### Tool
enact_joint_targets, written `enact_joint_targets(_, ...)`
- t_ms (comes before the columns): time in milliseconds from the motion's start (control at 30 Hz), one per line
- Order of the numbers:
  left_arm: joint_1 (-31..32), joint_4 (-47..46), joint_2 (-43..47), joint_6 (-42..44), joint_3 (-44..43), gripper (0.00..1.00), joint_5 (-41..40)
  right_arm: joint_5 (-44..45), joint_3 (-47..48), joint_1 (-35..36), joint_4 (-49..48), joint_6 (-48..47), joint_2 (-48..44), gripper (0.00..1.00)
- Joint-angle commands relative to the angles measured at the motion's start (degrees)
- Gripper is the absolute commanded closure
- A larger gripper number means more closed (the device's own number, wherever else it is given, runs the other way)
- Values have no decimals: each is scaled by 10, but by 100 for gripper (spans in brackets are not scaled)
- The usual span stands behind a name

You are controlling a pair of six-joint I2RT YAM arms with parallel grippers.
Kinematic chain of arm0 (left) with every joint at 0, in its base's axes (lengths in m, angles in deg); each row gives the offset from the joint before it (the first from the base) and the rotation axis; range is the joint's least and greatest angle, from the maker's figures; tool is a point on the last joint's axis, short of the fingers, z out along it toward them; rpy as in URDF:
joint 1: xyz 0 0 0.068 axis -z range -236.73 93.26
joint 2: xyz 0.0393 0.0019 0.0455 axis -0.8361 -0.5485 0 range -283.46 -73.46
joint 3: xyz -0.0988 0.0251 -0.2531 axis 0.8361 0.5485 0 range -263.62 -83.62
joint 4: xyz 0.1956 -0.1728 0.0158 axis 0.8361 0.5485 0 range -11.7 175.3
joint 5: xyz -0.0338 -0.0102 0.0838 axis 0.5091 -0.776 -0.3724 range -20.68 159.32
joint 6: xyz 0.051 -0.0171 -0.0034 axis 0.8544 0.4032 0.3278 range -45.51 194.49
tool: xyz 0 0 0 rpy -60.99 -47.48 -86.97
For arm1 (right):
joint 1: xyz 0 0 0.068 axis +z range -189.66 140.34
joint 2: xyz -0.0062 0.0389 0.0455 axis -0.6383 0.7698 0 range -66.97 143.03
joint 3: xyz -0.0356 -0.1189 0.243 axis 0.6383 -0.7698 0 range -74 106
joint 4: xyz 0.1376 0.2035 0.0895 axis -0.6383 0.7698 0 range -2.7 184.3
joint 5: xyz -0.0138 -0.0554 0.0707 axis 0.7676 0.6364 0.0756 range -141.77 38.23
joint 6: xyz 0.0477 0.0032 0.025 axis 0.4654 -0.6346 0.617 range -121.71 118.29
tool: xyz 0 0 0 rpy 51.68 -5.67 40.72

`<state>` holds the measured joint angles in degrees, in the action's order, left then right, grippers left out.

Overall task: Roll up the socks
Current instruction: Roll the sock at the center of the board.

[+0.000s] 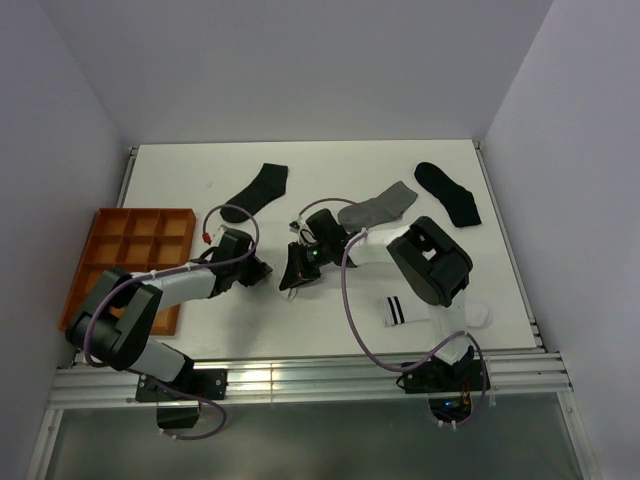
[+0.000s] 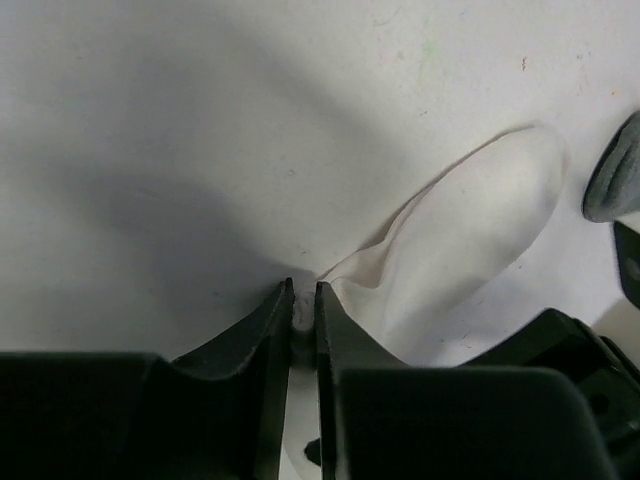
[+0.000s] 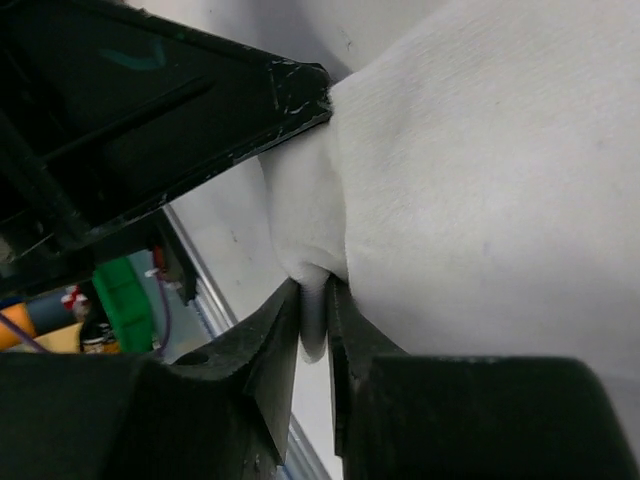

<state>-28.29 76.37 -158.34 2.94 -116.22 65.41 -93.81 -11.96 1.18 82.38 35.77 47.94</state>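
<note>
A plain white sock (image 2: 470, 225) lies on the white table, pinched at two places. My left gripper (image 2: 302, 296) is shut on one edge of it, and the cloth puckers toward the tips. My right gripper (image 3: 315, 298) is shut on a fold of the same sock (image 3: 480, 180), with the left gripper's black finger (image 3: 200, 100) close above. In the top view the two grippers, left (image 1: 266, 268) and right (image 1: 296, 272), meet at the table's middle and hide the sock. A striped white sock (image 1: 402, 311) lies front right. A grey sock (image 1: 380, 207) lies behind the right gripper.
Two black socks lie at the back, one left (image 1: 258, 187) and one right (image 1: 448, 192). An orange compartment tray (image 1: 130, 262) sits at the left edge. The table's metal front rail (image 1: 300, 375) runs along the near edge. White walls close in on three sides.
</note>
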Motion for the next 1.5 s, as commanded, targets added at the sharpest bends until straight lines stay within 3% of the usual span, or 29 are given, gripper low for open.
enact_joint_targets(0, 6, 134, -48, 53, 15, 83, -11, 75, -16, -1, -2, -52, -56, 76)
enact_joint_targets(100, 6, 151, -57, 69, -4, 88, -12, 135, -31, 7, 6, -90, -98, 67)
enact_joint_targets(267, 6, 190, -70, 102, -42, 89, -16, 270, -69, 48, -14, -169, -181, 50)
enact_joint_targets(400, 6, 204, -73, 121, -67, 89, -15, 408, -79, 105, -26, -234, -209, 47)
enact_joint_targets(633, 6, 213, -92, 135, -84, 89, -1, 548, -75, 188, -54, -298, -177, 46)
enact_joint_targets(1200, 6, 220, -113, 144, -101, 89, 6, 639, -65, 275, -78, -343, -99, 47)
enact_joint_targets(1467, 6, 218, -115, 144, -100, 88, 9, 712, -55, 291, -72, -361, -55, 60)
